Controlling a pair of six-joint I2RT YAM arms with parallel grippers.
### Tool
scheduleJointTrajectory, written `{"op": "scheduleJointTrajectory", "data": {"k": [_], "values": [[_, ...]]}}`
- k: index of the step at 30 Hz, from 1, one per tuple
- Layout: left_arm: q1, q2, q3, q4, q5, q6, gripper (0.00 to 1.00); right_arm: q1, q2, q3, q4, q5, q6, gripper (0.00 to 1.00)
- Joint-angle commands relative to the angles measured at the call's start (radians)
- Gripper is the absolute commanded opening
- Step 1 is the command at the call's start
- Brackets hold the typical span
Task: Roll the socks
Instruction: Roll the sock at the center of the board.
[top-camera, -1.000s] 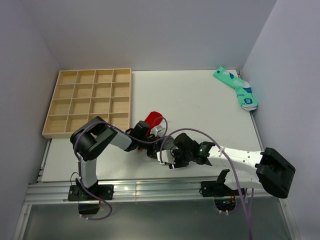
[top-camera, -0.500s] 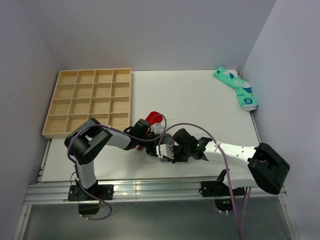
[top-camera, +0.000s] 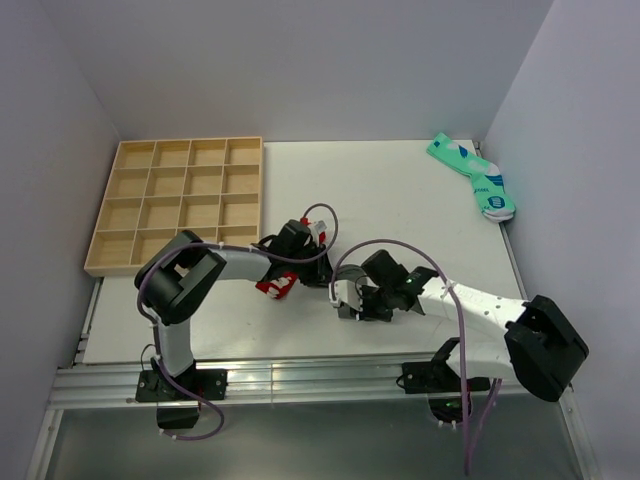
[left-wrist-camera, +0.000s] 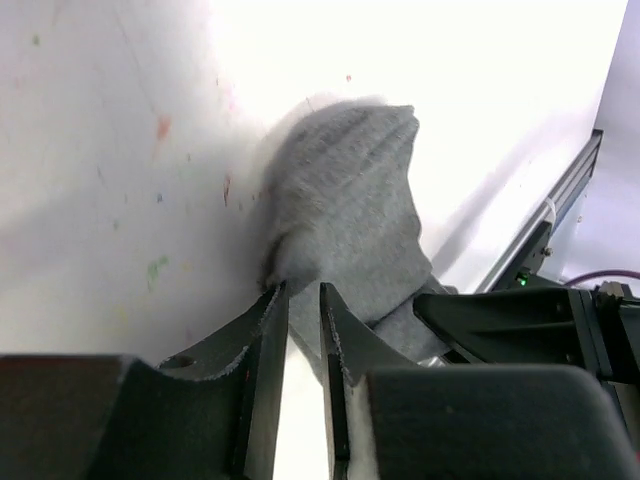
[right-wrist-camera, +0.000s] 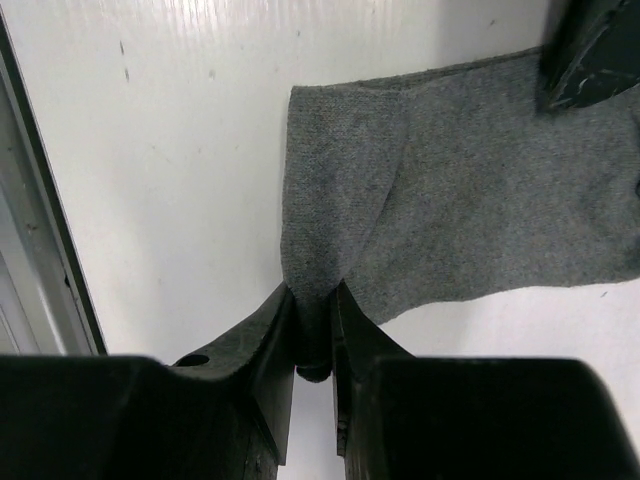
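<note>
A second ago we saw the red sock (top-camera: 273, 287) standing up as a bright loop on the far side of the left arm's wrist. Now it sits lower, a small red-and-white bundle against the near side of that arm's forearm, and the wrist itself has swung further from the near edge. The right arm has also shifted a little to the right, so the two wrists now sit slightly further apart in the middle of the tabletop (top-camera: 400, 200). The wooden tray (top-camera: 261, 190) and the mint-green socks (top-camera: 475, 178) in the far right corner have not moved. The grey sock (left-wrist-camera: 350, 220) lies on the table between the two arms. In the left wrist view, the left pincer (left-wrist-camera: 303, 292) is closed to a narrow slit with the sock's near edge at its tips, and the cloth bulges away from it in a rumpled hump that casts a shadow on the white surface. In the right wrist view, the right pincer (right-wrist-camera: 313, 295) is clamped on a pinched fold at the sock's corner. From there the flat grey fabric spreads up and to the right towards the dark body of the other arm. We can make out only a little of the grey sock from overhead, since the two wrists cover most of it.
</note>
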Motion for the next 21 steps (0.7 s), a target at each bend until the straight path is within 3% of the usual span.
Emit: {"op": "scheduleJointTrajectory", "data": {"k": [1,11,21], "values": [[0.003,0.045,0.040,-0.021,-0.032,0.039,0.24,-0.030,0.009,0.028,-0.075,-0.046,-0.023,0.17],[0.003,0.085,0.018,0.078,-0.002,0.005,0.22,-0.140,0.242,0.244,-0.254,-0.220,-0.104,0.17],[0.002,-0.034,-0.130,0.181,-0.016,-0.009,0.25,-0.228,0.515,0.436,-0.383,-0.286,-0.083,0.17]]}}
